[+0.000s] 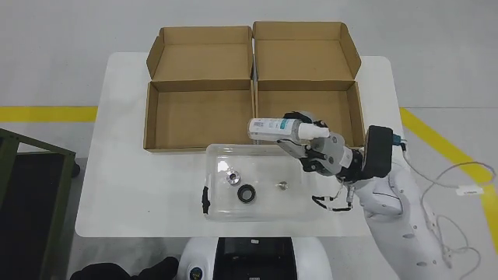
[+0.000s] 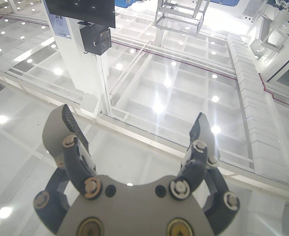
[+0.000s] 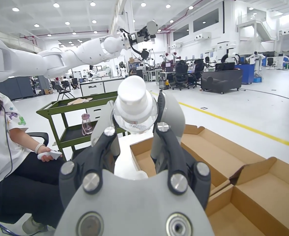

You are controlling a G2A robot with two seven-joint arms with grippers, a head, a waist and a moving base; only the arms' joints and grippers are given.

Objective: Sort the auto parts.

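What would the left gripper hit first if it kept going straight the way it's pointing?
Nothing close: the left gripper is open and aimed upward, with free air ahead. The ceiling grid is the first thing in line, though how far is unclear.

I count two cardboard boxes, one clear bin, three small parts inside it, one spray bottle.

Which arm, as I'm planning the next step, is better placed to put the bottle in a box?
Right. Its claw is shut on the bottle, held at a box's near edge. The left claw is open, empty, aimed at the ceiling.
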